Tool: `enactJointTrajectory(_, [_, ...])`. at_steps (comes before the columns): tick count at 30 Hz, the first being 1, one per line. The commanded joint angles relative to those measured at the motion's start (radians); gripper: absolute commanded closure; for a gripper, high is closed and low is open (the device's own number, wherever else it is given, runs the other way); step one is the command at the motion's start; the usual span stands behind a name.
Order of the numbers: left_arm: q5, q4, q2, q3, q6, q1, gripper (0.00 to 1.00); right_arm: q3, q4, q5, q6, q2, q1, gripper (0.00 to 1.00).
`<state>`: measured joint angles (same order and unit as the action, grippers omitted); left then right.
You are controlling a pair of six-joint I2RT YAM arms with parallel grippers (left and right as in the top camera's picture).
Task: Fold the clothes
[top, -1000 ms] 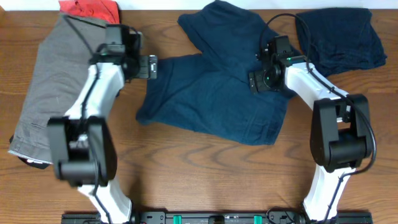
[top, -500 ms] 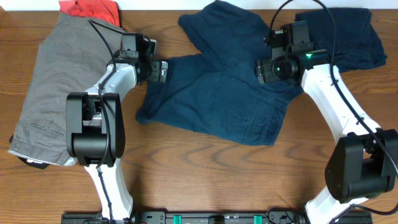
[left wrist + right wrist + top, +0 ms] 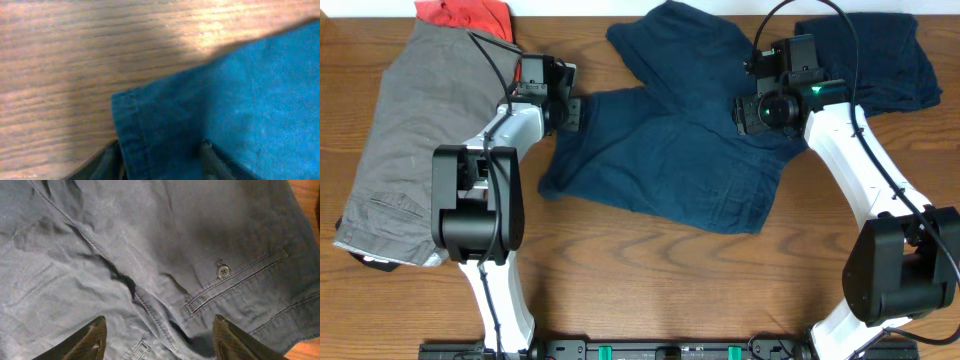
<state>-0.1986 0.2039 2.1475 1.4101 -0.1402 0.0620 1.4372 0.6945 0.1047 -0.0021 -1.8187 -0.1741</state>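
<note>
Dark blue denim shorts [image 3: 670, 165] are spread flat near the middle of a brown wooden tabletop [image 3: 650, 285], with the legs turned toward 11 and 9 o'clock in the overhead view. Grey-khaki shorts [image 3: 405, 140] are laid lengthwise at 9 o'clock, just beside the blue pair. A red-orange garment [image 3: 465, 14] is tucked at their far end, at 11 o'clock. A dark navy garment [image 3: 865, 60] is bunched at 1 o'clock, just beside the blue shorts.

The left gripper [image 3: 576, 112] is set at the 9 o'clock hem corner of the blue shorts. In the left wrist view its fingers [image 3: 107, 162] are seen partly apart, with the stitched hem corner lying between them. Whether the cloth is pressed cannot be told.

The right gripper [image 3: 162, 337] is held over the blue shorts toward 2 o'clock. Its fingers [image 3: 92, 337] are spread wide, and nothing is gripped. Creased denim, a seam and a buttoned pocket [image 3: 223, 270] are seen beneath them.
</note>
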Motion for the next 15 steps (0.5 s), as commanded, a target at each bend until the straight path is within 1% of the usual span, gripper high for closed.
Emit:
enactJointTrajectory(1, [-0.004,-0.009,0.023,-0.006,-0.005,0.003,0.67,0.008,0.002,0.005,-0.005,0.001,-0.004,0.36])
enactJointTrajectory(2, [-0.004,-0.013,0.023,-0.006,-0.005,0.003,0.73,0.008,0.003,0.005,0.000,0.001,-0.005,0.36])
enactJointTrajectory(4, [-0.003,-0.024,0.022,-0.006,-0.005,0.003,0.89,0.008,0.004,0.009,0.005,0.001,-0.008,0.39])
enactJointTrajectory(5, [-0.001,-0.030,0.022,-0.005,-0.005,0.002,0.94,0.008,0.004,0.009,0.010,0.001,-0.011,0.39])
enactJointTrajectory(6, [0.001,-0.034,0.017,-0.003,-0.005,-0.001,0.94,0.008,0.003,0.009,0.015,0.001,-0.015,0.41])
enactJointTrajectory(11, [0.034,-0.020,-0.042,0.014,0.002,-0.030,0.94,0.007,0.010,0.012,0.024,0.001,-0.032,0.41])
enactJointTrajectory(15, [0.179,0.016,-0.133,0.014,0.018,-0.055,0.94,0.006,0.025,0.012,0.025,-0.001,-0.052,0.41])
